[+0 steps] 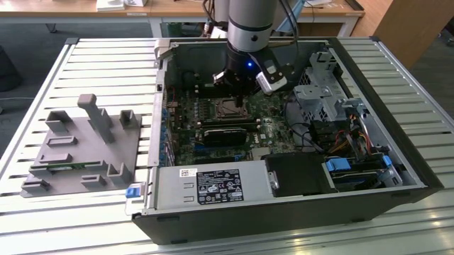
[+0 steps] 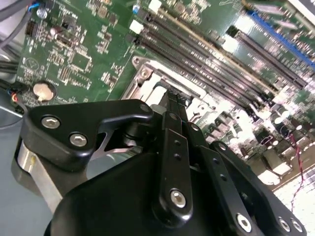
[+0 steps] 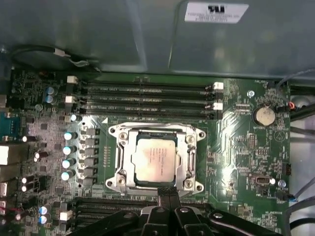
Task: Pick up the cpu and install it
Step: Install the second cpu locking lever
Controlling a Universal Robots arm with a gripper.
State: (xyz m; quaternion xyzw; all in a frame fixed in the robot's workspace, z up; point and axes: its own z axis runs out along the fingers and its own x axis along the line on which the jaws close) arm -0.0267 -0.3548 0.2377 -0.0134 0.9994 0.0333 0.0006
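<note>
Silver-grey chip, item one: the cpu [image 3: 155,158] lies flat inside the socket frame [image 3: 156,158] on the motherboard [image 3: 236,147] — seated square, its metal top facing up, so the pickup and the setting-down look done.

Exterior view: my gripper [image 1: 237,90] hangs inside the open computer case [image 1: 284,212], directly over the socket, which keeps me lined up with the seat. Grey tray [image 1: 78,154] sits well apart, toward the exterior view's left.

First wrist view: my fingertips [image 3: 167,194] are pressed together, holding nothing, poised just beside the frame's near edge. Memory slots [image 3: 147,98] run empty past the socket.

Second wrist view: black linkage and closed fingers [image 2: 174,105] hover above the socket's metal bracket [image 2: 147,81] — no chip between them.
</note>
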